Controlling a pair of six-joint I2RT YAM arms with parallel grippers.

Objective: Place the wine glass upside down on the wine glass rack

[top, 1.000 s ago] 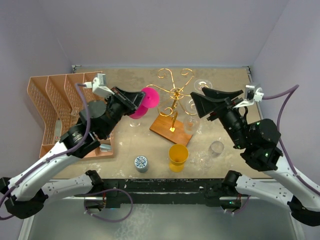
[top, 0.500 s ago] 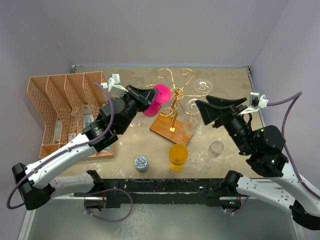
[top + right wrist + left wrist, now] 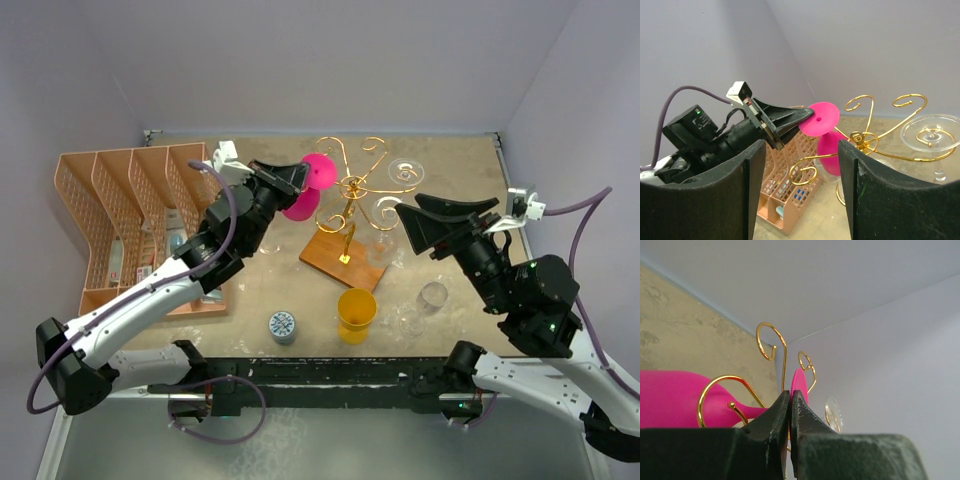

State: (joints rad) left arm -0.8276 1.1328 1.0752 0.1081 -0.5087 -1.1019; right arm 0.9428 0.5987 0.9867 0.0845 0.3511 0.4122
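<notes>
From right wrist, left hand (image 3: 806, 117) pinches wine glass (image 3: 824, 120).

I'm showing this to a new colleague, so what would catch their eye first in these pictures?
The bright pink wine glass, pinched by its foot in the left gripper, at the gold rack in mid-table. Then the right gripper, open, to the rack's right.

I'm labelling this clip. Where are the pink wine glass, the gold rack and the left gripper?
pink wine glass (image 3: 820, 119), right wrist view, on its round foot.
wine glass rack (image 3: 325, 255), top external view, on its wooden base.
left gripper (image 3: 791, 396), left wrist view, between its closed fingertips.
</notes>
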